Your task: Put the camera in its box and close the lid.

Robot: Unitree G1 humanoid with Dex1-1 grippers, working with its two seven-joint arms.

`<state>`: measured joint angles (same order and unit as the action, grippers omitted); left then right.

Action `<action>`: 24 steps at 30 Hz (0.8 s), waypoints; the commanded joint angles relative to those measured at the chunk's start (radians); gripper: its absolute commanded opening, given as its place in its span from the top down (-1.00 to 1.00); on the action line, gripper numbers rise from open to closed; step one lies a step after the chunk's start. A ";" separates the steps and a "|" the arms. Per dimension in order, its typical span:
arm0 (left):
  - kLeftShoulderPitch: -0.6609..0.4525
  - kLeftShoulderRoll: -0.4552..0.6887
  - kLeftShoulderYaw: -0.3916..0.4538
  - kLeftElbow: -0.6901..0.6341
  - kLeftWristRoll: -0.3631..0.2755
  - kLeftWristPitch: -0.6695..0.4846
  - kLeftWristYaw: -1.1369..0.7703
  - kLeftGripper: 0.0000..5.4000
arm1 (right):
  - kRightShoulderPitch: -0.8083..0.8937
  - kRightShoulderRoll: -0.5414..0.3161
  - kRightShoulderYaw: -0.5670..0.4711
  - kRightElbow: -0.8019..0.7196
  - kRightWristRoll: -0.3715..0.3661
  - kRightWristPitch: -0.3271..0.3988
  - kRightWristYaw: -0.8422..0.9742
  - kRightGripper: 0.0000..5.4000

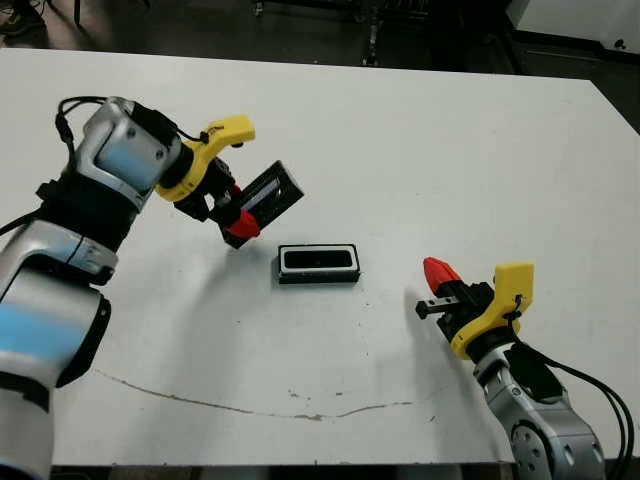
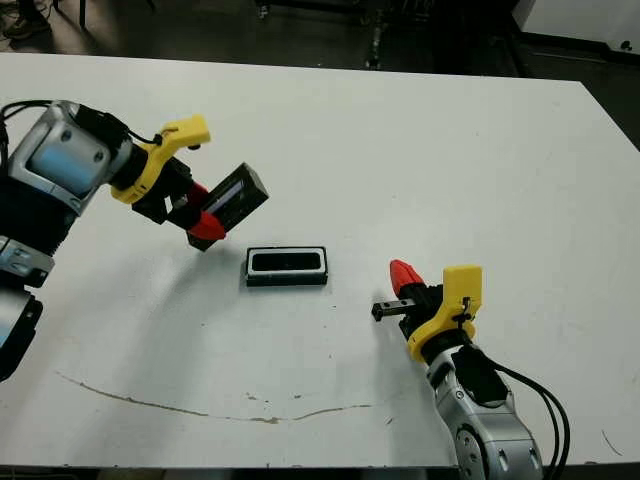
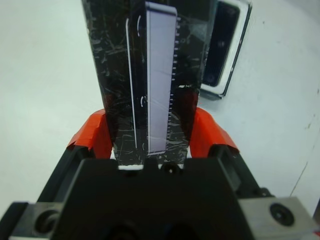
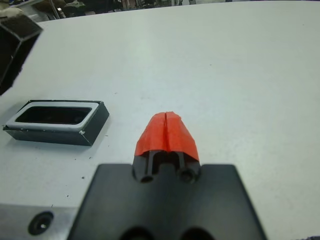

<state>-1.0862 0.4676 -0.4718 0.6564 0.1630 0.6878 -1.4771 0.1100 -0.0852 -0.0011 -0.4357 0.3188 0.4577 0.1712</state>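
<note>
From my head views, the box (image 1: 318, 263) sits mid-table, long axis left to right, with the camera (image 1: 318, 260) lying dark inside its white lining. My left gripper (image 1: 236, 218) clamps the lid (image 1: 271, 194) above the table, tilted, just left of the box.

In my left wrist view, my fingers (image 3: 95, 135) pinch the scratched glossy lid; no writing is readable.

In my right wrist view, my right gripper (image 4: 166, 131) is closed and empty, apart from the box.
</note>
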 commanded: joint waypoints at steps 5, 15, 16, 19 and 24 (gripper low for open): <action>-0.026 -0.035 -0.039 0.090 0.010 -0.155 -0.043 -0.17 | -0.003 0.000 -0.008 -0.009 0.008 0.031 -0.013 1.00; -0.046 -0.089 -0.054 0.220 0.030 -0.286 -0.070 -0.17 | 0.000 -0.002 -0.003 -0.009 0.004 0.027 -0.014 1.00; -0.046 -0.093 -0.053 0.227 0.032 -0.301 -0.073 -0.17 | 0.000 -0.003 -0.002 -0.008 0.003 0.025 -0.013 1.00; -0.047 -0.104 -0.053 0.246 0.037 -0.338 -0.088 -0.17 | 0.001 0.000 -0.001 -0.008 0.007 0.024 -0.013 1.00; -0.053 -0.119 -0.055 0.280 0.045 -0.346 -0.124 -0.17 | 0.002 0.001 -0.002 -0.011 0.009 0.029 -0.016 1.00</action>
<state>-1.1407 0.3546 -0.5177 0.9171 0.1972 0.3452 -1.5840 0.1056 -0.0817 0.0013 -0.4435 0.3265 0.4765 0.1622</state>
